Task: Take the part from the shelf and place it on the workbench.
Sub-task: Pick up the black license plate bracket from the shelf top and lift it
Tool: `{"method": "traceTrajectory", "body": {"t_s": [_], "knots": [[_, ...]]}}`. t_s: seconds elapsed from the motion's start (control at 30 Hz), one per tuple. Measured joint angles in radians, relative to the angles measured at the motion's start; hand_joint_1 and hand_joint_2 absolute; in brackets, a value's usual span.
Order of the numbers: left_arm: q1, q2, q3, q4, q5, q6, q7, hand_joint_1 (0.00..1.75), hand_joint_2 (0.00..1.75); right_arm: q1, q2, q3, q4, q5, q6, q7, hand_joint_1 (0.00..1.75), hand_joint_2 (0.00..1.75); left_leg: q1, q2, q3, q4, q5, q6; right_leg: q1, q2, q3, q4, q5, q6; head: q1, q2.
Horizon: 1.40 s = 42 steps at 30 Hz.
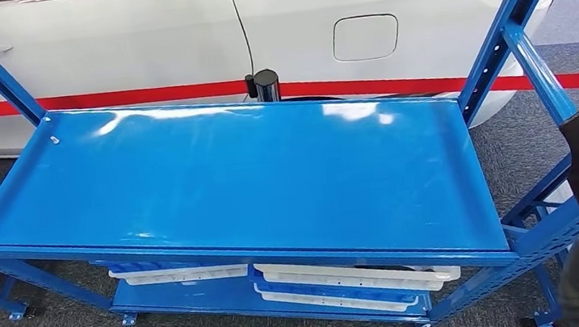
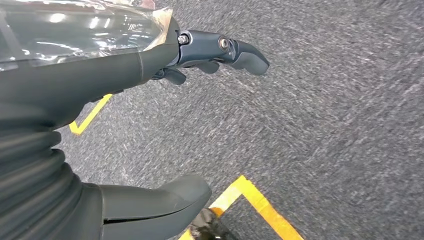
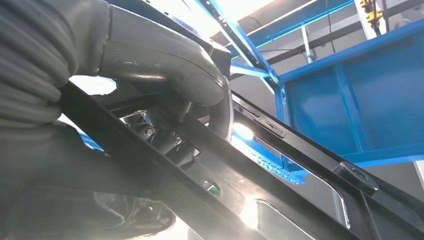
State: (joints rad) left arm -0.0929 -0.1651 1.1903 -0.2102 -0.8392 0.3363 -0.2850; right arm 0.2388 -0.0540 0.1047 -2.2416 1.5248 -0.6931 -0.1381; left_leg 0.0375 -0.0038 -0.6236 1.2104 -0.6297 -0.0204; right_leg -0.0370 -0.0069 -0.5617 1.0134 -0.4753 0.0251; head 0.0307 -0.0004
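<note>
Gripping black part (image 3: 280, 200), right robot hand (image 3: 165, 75)

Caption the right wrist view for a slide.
Right hand grips a black part, blue shelf frame behind.

trays (image 1: 347, 281) under workbench (image 1: 231, 178), car (image 1: 176, 37) behind.

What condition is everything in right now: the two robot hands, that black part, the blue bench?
Right hand: gripping the black part.
Black part: held off the bench, beside its right end.
Left hand: holding nothing, fingers apart, above the carpet.
Blue workbench: top bare, white trays on the lower shelf.
</note>
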Motion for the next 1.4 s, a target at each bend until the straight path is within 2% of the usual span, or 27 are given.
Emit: {"method": "traceTrajectory", "body": {"t_s": [0.03,0.07,0.1,0.17,0.23,0.3,0.37,0.4,0.47,0.53,0.57,0.6,0.67,0.73,0.77,0.8,0.87,0.9,0.93,1.0,1.07,1.1,1.17,1.23,1.3,1.33,1.4], "knots": [[0.0,0.0,0.0,0.0,0.0,-0.001,0.0,0.0,1.75,0.0,0.0,0.001,0.0,0.0,0.0,0.0,1.73,1.75,0.0,0.0,-0.018,0.052,-0.023,0.0,0.003,-0.002,-0.006,0.0,0.004,-0.004,0.0,0.0],[0.0,0.0,0.001,0.0,0.0,-0.002,0.0,0.0,1.75,0.0,0.0,0.002,0.0,0.0,0.0,0.001,1.73,1.75,0.0,0.0,-0.02,0.073,-0.026,0.001,0.005,-0.004,-0.012,0.0,0.008,-0.005,0.0,0.0],[0.0,0.0,0.001,0.0,0.001,-0.002,0.0,0.0,1.75,0.0,0.0,0.002,0.0,0.0,0.0,0.003,1.73,1.75,0.0,0.0,-0.001,0.052,-0.01,0.002,0.006,-0.004,-0.016,0.001,0.012,-0.004,0.0,0.0],[-0.001,0.001,0.003,0.0,0.002,-0.003,0.0,0.0,1.75,-0.001,-0.001,0.004,0.0,0.0,0.0,0.013,1.73,1.75,0.002,-0.003,0.082,-0.079,0.047,0.006,0.006,-0.005,-0.019,0.001,0.018,0.005,0.0,0.0],[-0.003,0.001,0.006,0.0,0.004,-0.004,-0.002,0.0,1.75,-0.007,-0.007,0.006,0.0,0.0,0.0,0.029,1.73,1.75,-0.002,-0.011,0.143,-0.189,0.079,0.009,0.012,-0.005,-0.023,0.004,0.027,0.017,0.001,0.0],[-0.004,0.0,0.009,0.0,0.009,-0.005,-0.004,0.0,1.75,-0.013,-0.016,0.008,0.0,0.0,0.0,0.044,1.73,1.75,-0.011,-0.015,0.146,-0.208,0.084,0.016,0.017,-0.005,-0.029,0.003,0.038,0.034,0.003,0.0],[-0.004,-0.001,0.013,0.0,0.013,-0.004,-0.004,0.0,1.75,-0.015,-0.026,0.01,0.0,0.0,0.0,0.054,1.73,1.75,-0.016,-0.008,0.131,-0.206,0.098,0.035,0.012,-0.003,-0.037,0.007,0.038,0.047,0.003,0.0],[-0.005,-0.001,0.015,0.0,0.013,-0.003,-0.005,0.0,1.75,-0.016,-0.031,0.01,0.0,0.0,0.0,0.058,1.73,1.75,-0.018,-0.003,0.122,-0.208,0.106,0.047,0.01,-0.002,-0.048,0.025,0.02,0.047,0.004,0.0],[-0.006,-0.001,0.017,0.0,0.015,-0.002,-0.005,0.0,1.75,-0.016,-0.04,0.01,0.0,0.0,0.0,0.064,1.73,1.75,-0.021,0.006,0.1,-0.209,0.124,0.065,0.007,0.0,-0.086,0.12,-0.055,0.037,0.006,0.0],[-0.007,-0.001,0.02,0.0,0.017,-0.002,-0.006,0.0,1.75,-0.016,-0.047,0.011,0.0,0.0,0.0,0.067,1.73,1.75,-0.028,0.012,0.076,-0.208,0.141,0.071,0.009,0.002,-0.118,0.248,-0.124,0.034,0.007,0.0],[-0.007,-0.001,0.021,0.0,0.018,-0.002,-0.006,0.0,1.75,-0.016,-0.05,0.012,0.0,0.0,0.0,0.067,1.73,1.75,-0.031,0.015,0.064,-0.207,0.149,0.072,0.011,0.002,-0.116,0.282,-0.133,0.04,0.007,0.0],[-0.007,-0.002,0.023,0.0,0.018,-0.002,-0.006,0.0,1.75,-0.016,-0.052,0.012,0.0,0.0,0.0,0.067,1.73,1.75,-0.033,0.017,0.055,-0.206,0.157,0.072,0.012,0.002,-0.096,0.28,-0.125,0.047,0.007,0.0],[-0.007,-0.003,0.025,0.0,0.018,-0.002,-0.006,0.0,1.75,-0.017,-0.055,0.013,0.0,0.0,0.0,0.068,1.73,1.75,-0.036,0.018,0.043,-0.203,0.171,0.069,0.016,0.002,-0.004,0.17,-0.083,0.057,0.007,0.0],[-0.007,-0.004,0.026,0.0,0.018,-0.002,-0.006,0.0,1.75,-0.018,-0.057,0.013,0.0,0.0,0.0,0.068,1.73,1.75,-0.039,0.018,0.035,-0.2,0.181,0.063,0.023,0.002,0.091,0.029,-0.067,0.05,0.007,0.0],[-0.007,-0.005,0.027,0.0,0.018,-0.002,-0.006,0.0,1.75,-0.019,-0.058,0.013,0.0,0.0,0.0,0.069,1.73,1.75,-0.04,0.019,0.032,-0.2,0.186,0.06,0.027,0.003,0.118,-0.015,-0.071,0.043,0.007,0.0],[-0.007,-0.005,0.027,0.0,0.018,-0.002,-0.006,0.0,1.75,-0.02,-0.058,0.013,0.0,0.0,0.0,0.069,1.73,1.75,-0.042,0.019,0.03,-0.2,0.192,0.056,0.031,0.003,0.126,-0.036,-0.076,0.038,0.007,0.0],[-0.007,-0.005,0.028,0.0,0.018,-0.002,-0.006,0.0,1.75,-0.021,-0.059,0.014,0.0,0.0,0.0,0.069,1.73,1.75,-0.042,0.02,0.027,-0.202,0.205,0.046,0.034,0.004,0.121,-0.046,-0.073,0.027,0.006,0.0],[-0.007,-0.005,0.029,0.0,0.018,-0.002,-0.006,0.0,1.75,-0.022,-0.059,0.015,0.0,0.0,0.0,0.07,1.73,1.75,-0.041,0.019,0.024,-0.2,0.206,0.042,0.028,0.004,0.114,-0.047,-0.067,0.018,0.006,0.0],[-0.007,-0.005,0.029,0.0,0.018,-0.002,-0.006,0.0,1.75,-0.023,-0.059,0.016,0.001,0.0,0.0,0.072,1.73,1.75,-0.039,0.015,0.018,-0.19,0.19,0.035,0.023,0.003,0.107,-0.047,-0.058,0.006,0.005,0.0],[-0.007,-0.004,0.031,0.0,0.016,-0.003,-0.001,0.0,1.75,-0.025,-0.059,0.019,0.001,0.0,0.0,0.08,1.73,1.75,-0.033,0.007,-0.007,-0.12,0.105,0.024,0.014,0.0,0.086,-0.049,-0.038,-0.017,0.002,0.0],[-0.006,-0.003,0.032,0.0,0.011,-0.003,0.004,0.0,1.75,-0.022,-0.059,0.023,0.002,0.0,0.0,0.091,1.73,1.75,-0.028,0.003,-0.037,0.003,0.015,0.014,0.017,-0.001,0.062,-0.047,-0.018,-0.026,0.0,0.0],[-0.006,-0.003,0.034,0.0,0.006,-0.003,0.005,0.0,1.75,-0.018,-0.059,0.024,0.002,0.0,0.0,0.095,1.73,1.75,-0.025,0.002,-0.042,0.051,0.005,0.01,0.018,-0.002,0.05,-0.045,-0.007,-0.025,0.0,0.0],[-0.007,-0.002,0.041,0.0,-0.005,-0.003,0.006,0.0,1.75,-0.005,-0.058,0.026,0.003,-0.014,0.0,0.086,1.73,1.75,-0.017,0.002,-0.01,0.059,0.052,0.003,0.016,-0.002,0.023,-0.036,0.01,-0.017,0.0,0.0],[-0.008,-0.001,0.049,0.0,-0.009,-0.001,0.012,0.0,1.75,0.016,-0.045,0.02,0.008,-0.095,0.0,0.004,1.73,1.75,-0.008,0.0,0.08,-0.053,0.098,-0.005,0.013,-0.001,-0.005,-0.018,0.02,-0.006,0.0,0.0],[-0.008,-0.001,0.057,0.0,-0.007,0.003,0.019,0.0,1.75,0.043,-0.011,-0.004,0.024,-0.255,0.0,-0.161,1.73,1.75,-0.009,-0.006,0.155,-0.169,0.089,-0.004,0.016,-0.001,-0.025,-0.001,0.029,0.007,0.0,0.0],[-0.008,-0.001,0.061,0.0,-0.004,0.006,0.022,0.0,1.75,0.059,0.01,-0.022,0.037,-0.343,0.0,-0.245,1.73,1.75,-0.013,-0.009,0.167,-0.197,0.076,0.001,0.017,-0.002,-0.032,0.003,0.035,0.015,0.0,0.0],[-0.007,-0.001,0.07,0.0,0.001,0.011,0.023,0.0,1.75,0.091,0.043,-0.055,0.062,-0.481,0.0,-0.361,1.73,1.75,-0.019,-0.01,0.154,-0.209,0.075,0.019,0.018,-0.004,-0.042,0.002,0.05,0.033,0.0,0.0]]}}
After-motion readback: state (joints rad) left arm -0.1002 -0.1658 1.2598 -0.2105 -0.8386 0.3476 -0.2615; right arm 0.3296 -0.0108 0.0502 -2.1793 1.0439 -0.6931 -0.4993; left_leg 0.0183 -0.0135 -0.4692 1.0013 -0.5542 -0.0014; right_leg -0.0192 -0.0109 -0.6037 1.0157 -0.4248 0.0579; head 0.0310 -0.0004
